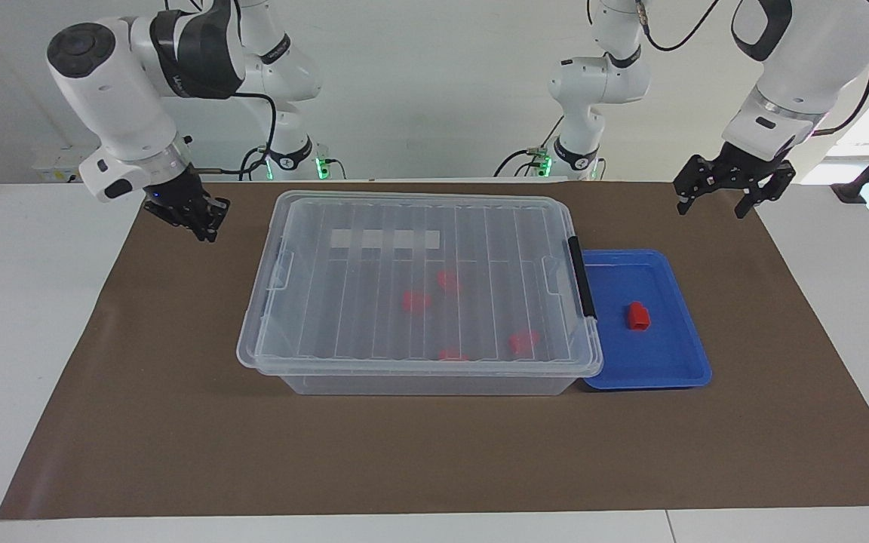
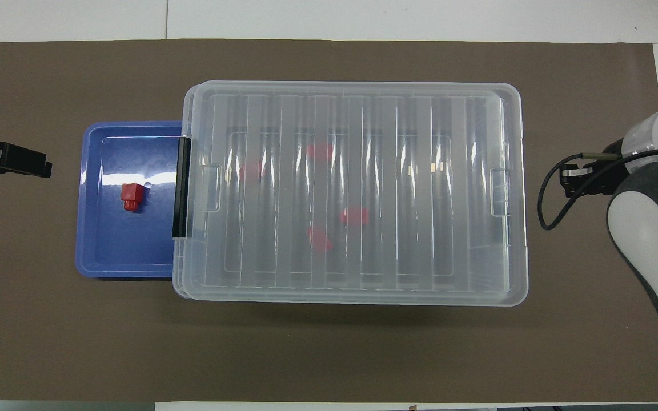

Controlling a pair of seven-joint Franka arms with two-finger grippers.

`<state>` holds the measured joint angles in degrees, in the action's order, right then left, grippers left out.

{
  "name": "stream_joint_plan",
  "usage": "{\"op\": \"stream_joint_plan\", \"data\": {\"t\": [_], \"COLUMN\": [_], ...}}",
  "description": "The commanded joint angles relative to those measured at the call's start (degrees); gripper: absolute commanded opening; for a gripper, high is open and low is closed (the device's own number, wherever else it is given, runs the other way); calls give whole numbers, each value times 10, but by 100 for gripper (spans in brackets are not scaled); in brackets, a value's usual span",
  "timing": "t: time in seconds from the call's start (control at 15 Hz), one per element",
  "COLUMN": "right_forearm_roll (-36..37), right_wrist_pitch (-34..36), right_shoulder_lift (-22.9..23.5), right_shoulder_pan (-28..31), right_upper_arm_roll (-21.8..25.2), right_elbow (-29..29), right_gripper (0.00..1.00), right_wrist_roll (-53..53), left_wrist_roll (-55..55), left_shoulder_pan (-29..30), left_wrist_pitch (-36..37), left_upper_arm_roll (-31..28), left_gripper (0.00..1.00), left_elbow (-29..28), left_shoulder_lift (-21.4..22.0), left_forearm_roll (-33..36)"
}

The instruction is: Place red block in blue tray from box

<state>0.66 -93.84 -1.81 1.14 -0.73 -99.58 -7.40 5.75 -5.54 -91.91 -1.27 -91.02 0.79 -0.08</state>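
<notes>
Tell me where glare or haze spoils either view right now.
Overhead view: white glare streaks on the blue tray floor just past the red block, and bright bands along the box lid ribs, so the red pieces inside look washed out. Facing view: the lid hazes those pieces too; bright window light at the frame edge near the left gripper.

Red block (image 1: 637, 316): bright red. Blue tray (image 1: 676, 369): solid bright blue, glossy. Box (image 1: 419, 377): clear plastic, lid (image 1: 419, 226) ribbed with parallel stripes; black latch handle (image 1: 581, 277); white label strip (image 1: 385, 239). Blurred red pieces (image 1: 416, 302) show through the lid. Mat (image 1: 434, 452): plain brown. Table (image 1: 19, 339): white.
</notes>
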Motion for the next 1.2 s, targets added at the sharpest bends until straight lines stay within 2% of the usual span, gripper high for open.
{"op": "stream_joint_plan", "data": {"t": [0.0, 0.2, 0.47, 1.13], "right_forearm_roll": [-8, 0, 10, 9], "right_wrist_pitch": [52, 90, 104, 74], "right_shoulder_lift": [0, 1, 14, 13], "right_shoulder_pan": [2, 2, 6, 8], "right_upper_arm_roll": [0, 1, 1, 0], "right_elbow": [55, 83, 106, 96], "right_gripper": [100, 100, 100, 100], "right_wrist_roll": [10, 10, 11, 21], "left_wrist_roll": [-1, 0, -1, -1], "left_shoulder_pan": [2, 2, 2, 2], "left_wrist_pitch": [9, 9, 9, 9], "left_upper_arm_roll": [0, 0, 0, 0], "left_gripper": [100, 100, 100, 100], "left_elbow": [2, 2, 2, 2], "left_shoulder_lift": [0, 0, 0, 0], "left_forearm_roll": [0, 0, 0, 0]}}
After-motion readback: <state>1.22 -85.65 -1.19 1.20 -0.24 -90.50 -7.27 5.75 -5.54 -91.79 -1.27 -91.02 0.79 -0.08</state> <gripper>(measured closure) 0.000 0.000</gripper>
